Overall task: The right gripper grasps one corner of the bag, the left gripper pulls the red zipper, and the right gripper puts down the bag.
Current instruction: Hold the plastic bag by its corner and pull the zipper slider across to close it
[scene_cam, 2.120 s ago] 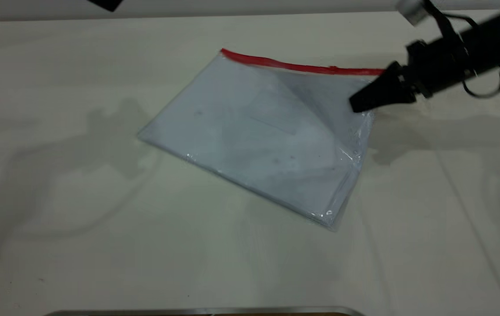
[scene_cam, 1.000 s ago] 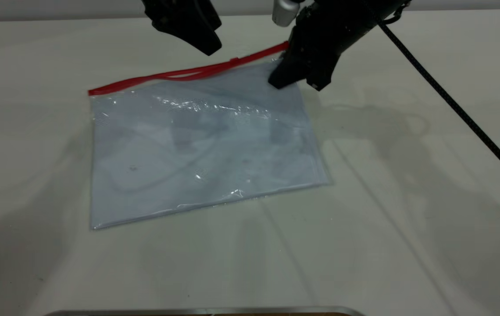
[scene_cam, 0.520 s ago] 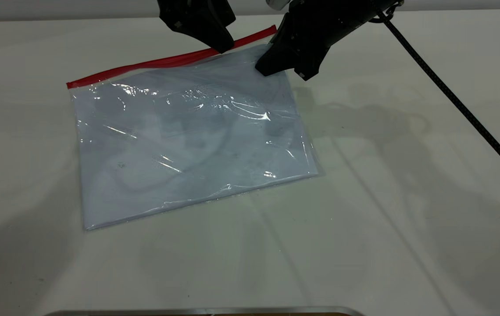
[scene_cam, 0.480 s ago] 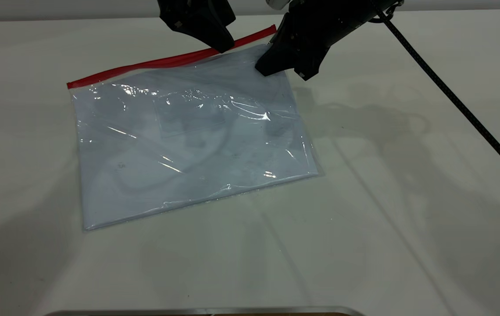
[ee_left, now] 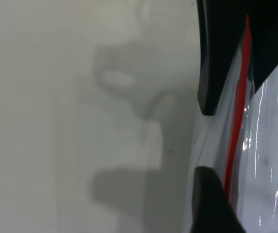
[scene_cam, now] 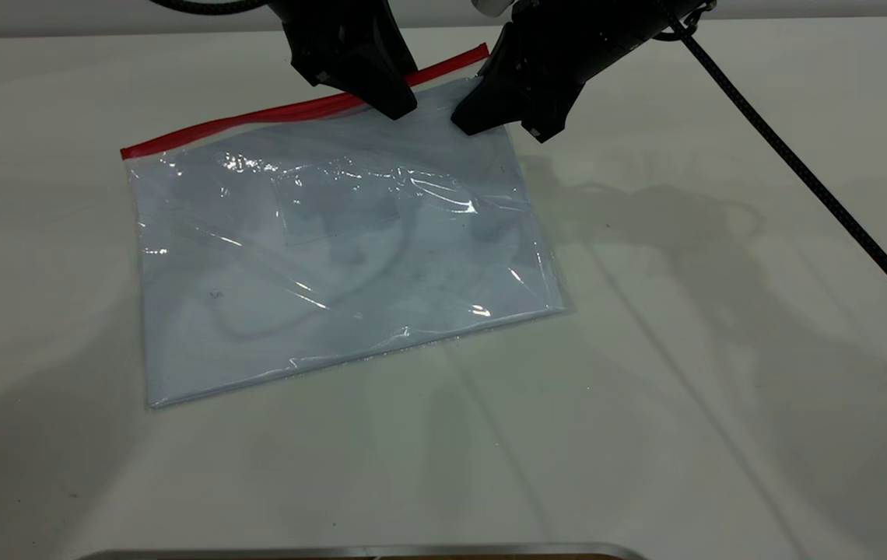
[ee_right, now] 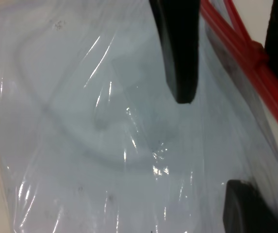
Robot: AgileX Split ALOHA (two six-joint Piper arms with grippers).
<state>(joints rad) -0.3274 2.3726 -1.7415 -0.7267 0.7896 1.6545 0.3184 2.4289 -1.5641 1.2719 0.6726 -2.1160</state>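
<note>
Left tool hides red zipper slider; right tool on bag corner.

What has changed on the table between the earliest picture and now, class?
The bag has swung round and slid left; its red zipper now slopes up to the right. The right gripper moved left with the bag's top right corner. The left gripper, earlier barely in view, has come down onto the zipper beside it. The table is as it was.
</note>
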